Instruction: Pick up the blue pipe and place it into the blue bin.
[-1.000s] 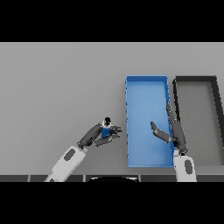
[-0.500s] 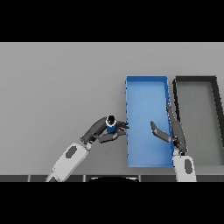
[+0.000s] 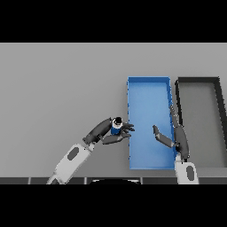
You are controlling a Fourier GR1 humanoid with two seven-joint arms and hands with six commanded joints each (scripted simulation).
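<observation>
Grey table (image 3: 57,88), no readable writing on anything. Blue bin (image 3: 148,82) right of centre, long axis running away from the robot; dark bin (image 3: 197,80) just beside it on the right. Left hand (image 3: 104,133) has fingers curled round the blue pipe (image 3: 116,125), fingertips at the blue bin's left wall. Pipe looks roughly upright, dark open end facing the camera, though axis is hard to judge. Right hand (image 3: 177,135) over the bin's right side, fingers relaxed, holding nothing.
</observation>
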